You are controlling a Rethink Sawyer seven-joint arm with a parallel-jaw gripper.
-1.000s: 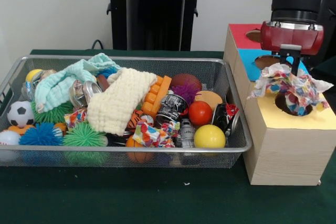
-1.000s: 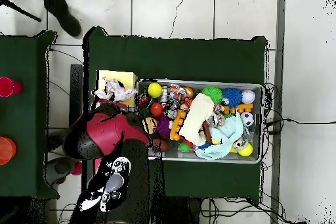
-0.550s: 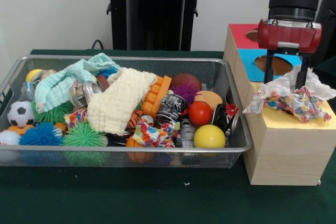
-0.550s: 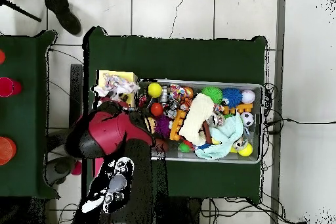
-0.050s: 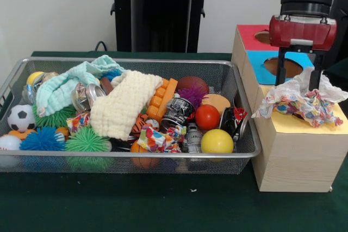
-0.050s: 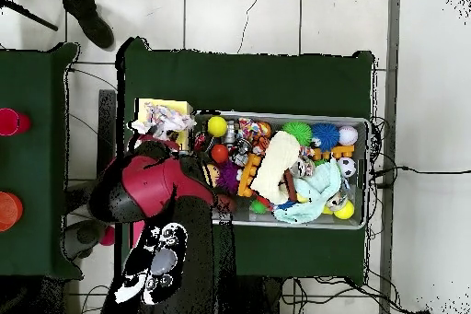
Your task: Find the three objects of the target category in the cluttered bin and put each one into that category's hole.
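Green-covered desk (image 5: pixel 163 205) against a pale wall, carrying a wire mesh bin (image 5: pixel 125 161) and, at the desk's right edge in the front view, a wooden sorting box (image 5: pixel 293 161) with red, blue and yellow top panels, each with a hole.

Task item: crumpled wrapper (image 5: pixel 302 101), white with multicoloured spots of red, yellow, blue and green. Lying loose on the yellow panel at the box's near end, covering the hole there and overhanging the box's edge toward the bin. Seen in the overhead view as a pale crumpled mass (image 6: pixel 161 123) on the yellow panel.

Gripper (image 5: pixel 298 80) directly above the wrapper, fingers spread apart and released, one finger (image 5: pixel 280 71) clear of the wrapper at its left side, the other tip at or just behind the wrapper's upper folds. Contact there not determinable.

Similar patterned wrapper (image 5: pixel 155 139) resting in the bin near its front wall, beside a yellow ball (image 5: pixel 217 141) and a red ball (image 5: pixel 207 117).

Printing present on a dark can (image 5: pixel 178 113) in the bin; not legible.
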